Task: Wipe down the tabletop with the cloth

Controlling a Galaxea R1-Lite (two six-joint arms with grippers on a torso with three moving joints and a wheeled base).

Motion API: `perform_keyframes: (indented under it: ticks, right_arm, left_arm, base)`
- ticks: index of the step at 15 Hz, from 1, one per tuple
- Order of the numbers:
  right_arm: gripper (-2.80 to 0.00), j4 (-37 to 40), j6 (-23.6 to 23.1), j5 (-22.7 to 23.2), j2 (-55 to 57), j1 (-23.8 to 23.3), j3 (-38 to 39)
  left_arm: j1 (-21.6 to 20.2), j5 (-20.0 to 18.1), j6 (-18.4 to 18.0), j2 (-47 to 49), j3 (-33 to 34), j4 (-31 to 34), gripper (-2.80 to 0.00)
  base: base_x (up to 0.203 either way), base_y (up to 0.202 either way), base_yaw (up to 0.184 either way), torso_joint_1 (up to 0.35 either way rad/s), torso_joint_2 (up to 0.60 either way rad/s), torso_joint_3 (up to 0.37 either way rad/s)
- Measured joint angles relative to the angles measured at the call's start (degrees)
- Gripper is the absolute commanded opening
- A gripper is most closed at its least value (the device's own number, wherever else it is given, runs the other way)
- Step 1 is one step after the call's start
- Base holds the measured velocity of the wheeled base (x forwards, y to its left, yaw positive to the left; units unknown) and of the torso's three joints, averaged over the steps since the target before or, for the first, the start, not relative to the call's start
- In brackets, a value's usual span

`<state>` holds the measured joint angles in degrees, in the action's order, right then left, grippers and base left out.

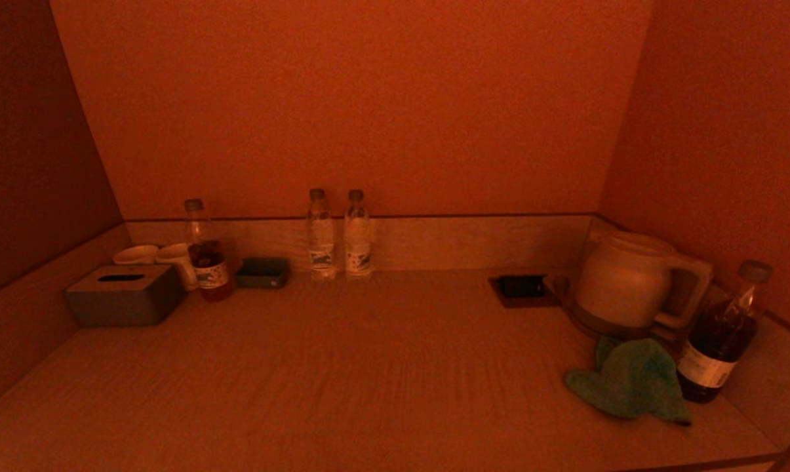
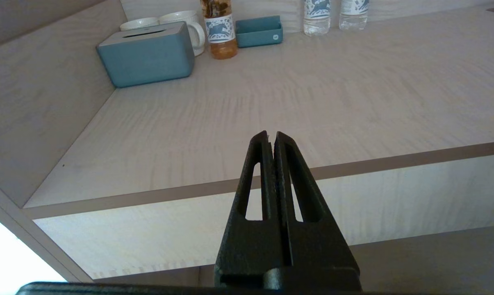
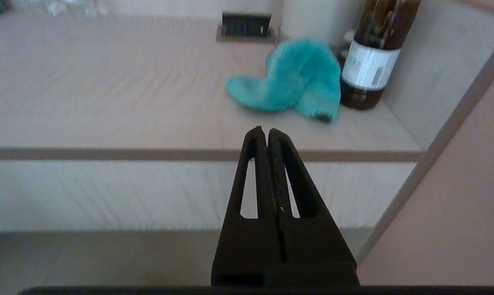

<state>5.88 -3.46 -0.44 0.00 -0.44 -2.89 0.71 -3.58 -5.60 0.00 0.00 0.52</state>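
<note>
Teal fluffy cloth [image 1: 631,380] lies at my four o'clock on the pale wooden tabletop [image 1: 368,367], touching the dark glass bottle [image 1: 719,341]; left gripper [image 2: 271,135] and right gripper [image 3: 263,131], both pinched together, hover off the front edge.

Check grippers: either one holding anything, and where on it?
Nothing is held. The left gripper and right gripper are both shut on nothing, short of the tabletop's front edge. The cloth lies loose by the dark bottle.

Pale wood-grain laminate tabletop [image 2: 296,94], matt and smooth.
Fluffy teal terry cloth [image 3: 290,80]; matt blue-grey plastic tissue box [image 2: 146,55]; glossy dark glass bottle with paper label [image 3: 372,53]; clear plastic water bottles [image 1: 339,233]; matt black plastic grippers [image 2: 271,137].
</note>
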Motion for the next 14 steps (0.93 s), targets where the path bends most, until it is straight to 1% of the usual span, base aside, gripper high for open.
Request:
perform_keyframes:
  ticks: [5, 14]
  right_arm:
    - [-2.8, -4.62, 0.77, 0.19, 0.0, 0.0, 1.38]
    - [-2.8, -5.2, 1.78, 0.0, 0.0, 0.0, 2.54]
  left_arm:
    - [0.11, 0.0, 0.0, 0.0, 0.0, 0.0, -2.8]
    - [0.02, 0.01, 0.01, 0.0, 0.0, 0.0, -2.8]
  base:
    - [0.0, 0.0, 0.0, 0.0, 0.0, 0.0]
    - [0.0, 0.0, 0.0, 0.0, 0.0, 0.0]
